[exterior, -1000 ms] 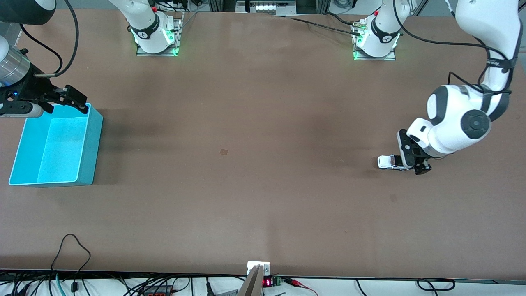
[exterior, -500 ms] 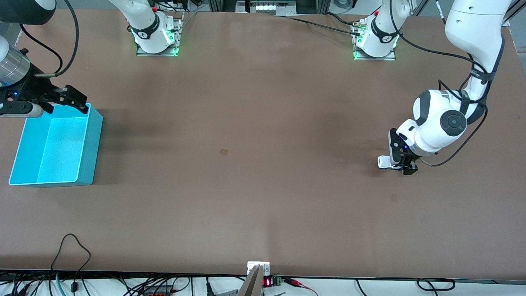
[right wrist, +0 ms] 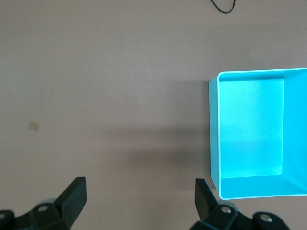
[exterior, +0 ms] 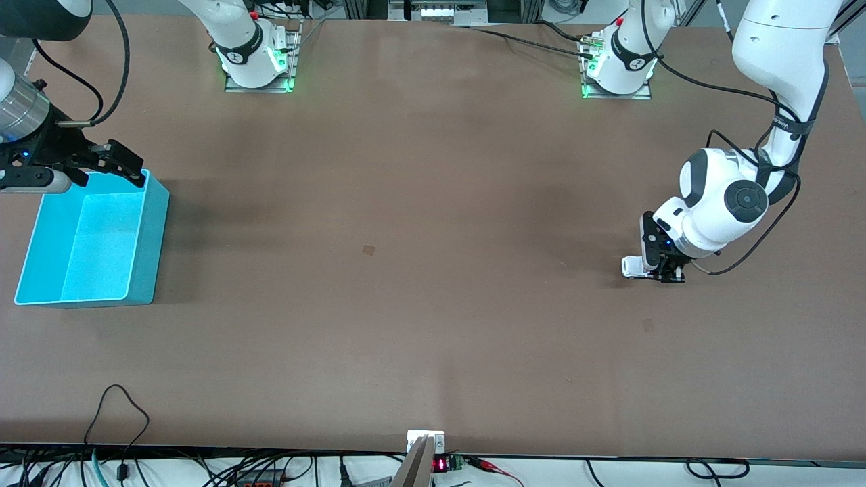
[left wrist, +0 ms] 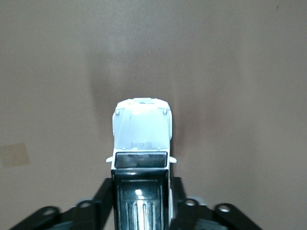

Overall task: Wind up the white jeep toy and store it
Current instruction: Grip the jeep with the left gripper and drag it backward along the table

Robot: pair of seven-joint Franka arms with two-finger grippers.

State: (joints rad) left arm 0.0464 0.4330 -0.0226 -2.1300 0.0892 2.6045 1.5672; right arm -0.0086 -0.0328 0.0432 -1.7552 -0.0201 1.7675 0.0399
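The white jeep toy (exterior: 632,266) stands on the table toward the left arm's end. My left gripper (exterior: 664,270) is low over its rear half, and its fingers are closing on both sides of the black ribbed roof. In the left wrist view the jeep (left wrist: 141,134) points away from the camera and my left gripper (left wrist: 142,186) is closing on it. My right gripper (exterior: 128,166) is open and empty and hovers over the edge of the turquoise bin (exterior: 153,237) that lies farthest from the front camera. It waits there and also shows in the right wrist view (right wrist: 140,188).
The turquoise bin (right wrist: 213,139) is empty and stands at the right arm's end of the table. Cables and a small display (exterior: 440,464) lie along the table edge nearest the front camera. A small tape mark (exterior: 368,249) sits mid-table.
My left arm has lowered and slid along the jeep toward its front, and its fingers are closing on the jeep's sides. The jeep has stayed in place. The right arm has not moved.
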